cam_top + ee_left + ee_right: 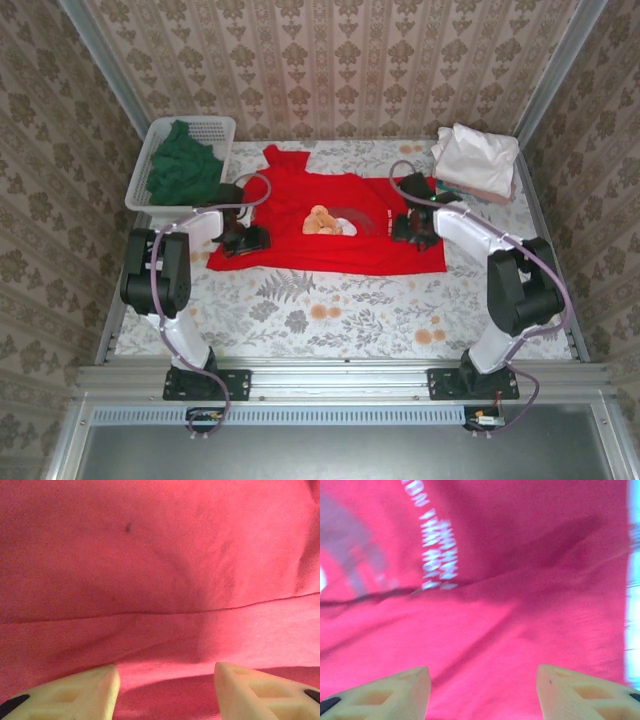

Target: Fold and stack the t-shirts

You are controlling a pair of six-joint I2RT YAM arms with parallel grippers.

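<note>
The left gripper [167,680] has its jaws spread, with nothing between them, low over a fold line in the red shirt [160,570]; it seems to hover rather than touch. The right gripper [484,682] is also spread, above red cloth near the white lettering [437,555]. From above, the two flank the bear print [322,221]. The red shirt lies partly folded mid-table [330,310]. The green shirt [185,170] fills the basket [215,125] far left, and folded white shirts [478,160] sit far right.
</note>
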